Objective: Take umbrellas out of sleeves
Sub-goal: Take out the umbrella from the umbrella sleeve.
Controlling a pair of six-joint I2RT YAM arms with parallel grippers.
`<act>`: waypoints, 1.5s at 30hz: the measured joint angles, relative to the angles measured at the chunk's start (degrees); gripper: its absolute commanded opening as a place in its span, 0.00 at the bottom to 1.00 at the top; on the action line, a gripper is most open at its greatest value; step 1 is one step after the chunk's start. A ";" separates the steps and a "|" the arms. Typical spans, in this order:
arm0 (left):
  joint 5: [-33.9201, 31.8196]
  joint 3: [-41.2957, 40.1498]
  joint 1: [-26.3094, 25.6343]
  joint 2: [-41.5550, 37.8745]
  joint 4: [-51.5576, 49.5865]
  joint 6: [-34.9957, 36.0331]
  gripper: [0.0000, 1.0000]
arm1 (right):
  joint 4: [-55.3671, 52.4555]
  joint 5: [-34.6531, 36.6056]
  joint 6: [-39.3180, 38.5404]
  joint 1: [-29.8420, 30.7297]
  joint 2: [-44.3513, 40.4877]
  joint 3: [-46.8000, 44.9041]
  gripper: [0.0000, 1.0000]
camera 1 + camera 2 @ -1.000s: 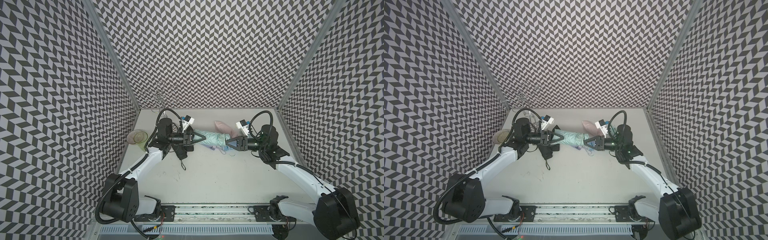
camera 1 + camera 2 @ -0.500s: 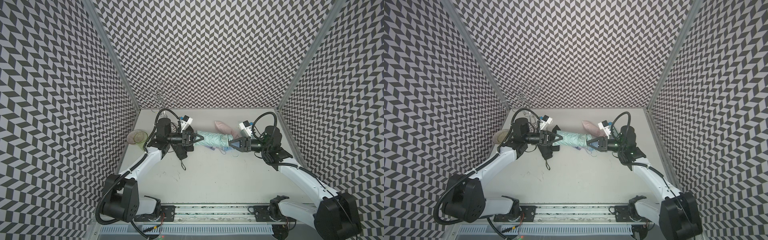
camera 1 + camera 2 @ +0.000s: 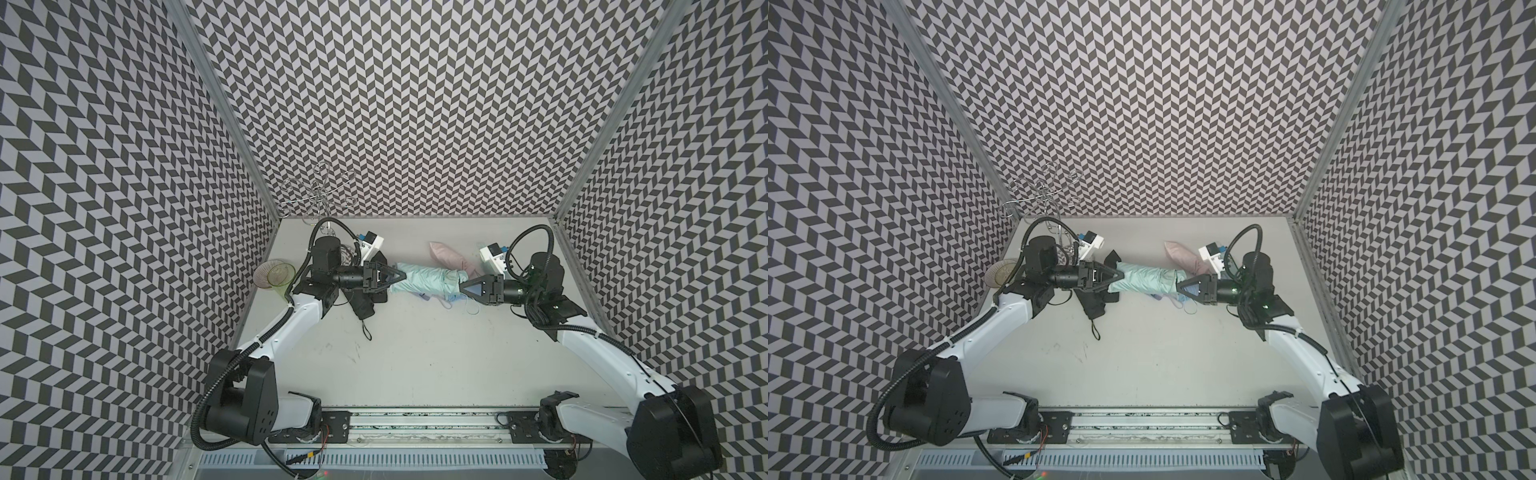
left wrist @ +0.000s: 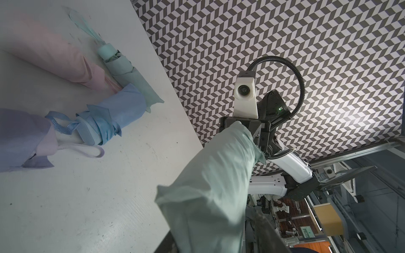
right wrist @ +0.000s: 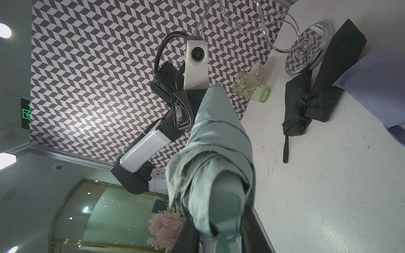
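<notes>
My left gripper (image 3: 400,277) pinches the closed end of the mint green sleeve (image 3: 424,279). My right gripper (image 3: 462,286) is clamped on the handle of the mint green umbrella (image 5: 226,195) at the sleeve's other end, so the bundle hangs stretched between the two, lifted off the table (image 3: 415,353) toward its far side. In the right wrist view, wrinkled fabric bunches at the sleeve's mouth. On the table near my right gripper lie a pink sleeve (image 3: 449,259) and a light blue umbrella (image 4: 94,129) – touching each other. A black umbrella (image 3: 362,305) lies by my left gripper.
</notes>
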 measured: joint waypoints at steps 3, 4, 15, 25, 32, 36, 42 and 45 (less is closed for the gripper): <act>-0.17 -0.17 0.00 0.00 -0.20 0.17 0.01 | -0.28 -0.22 -0.15 -0.26 -0.02 0.00 0.00; -0.09 -0.20 0.00 0.00 -0.26 0.11 0.00 | -0.44 -0.22 -0.22 -0.33 -0.02 0.00 0.00; 0.35 -0.20 0.11 -0.09 -1.86 1.18 0.00 | -1.95 -0.22 -1.70 -1.20 -0.26 -0.59 0.00; 0.13 -0.20 0.98 -0.02 -2.69 1.33 0.29 | -2.34 -0.24 -1.79 -2.14 -1.22 -0.63 0.00; 0.02 -0.20 2.97 -0.02 -1.86 1.05 0.38 | -3.19 1.11 -0.96 -3.89 -1.40 -0.74 0.00; 0.09 -0.17 2.29 0.04 -1.40 0.83 0.64 | -3.19 1.09 -0.50 -3.89 -1.40 -0.74 0.00; -0.17 -0.15 2.21 1.46 -2.93 2.21 0.69 | -3.13 1.07 0.46 -3.89 -1.40 -0.81 0.00; -0.28 -0.15 2.08 2.62 -3.19 2.47 0.65 | -2.86 1.07 0.68 -3.89 -1.40 -0.98 0.00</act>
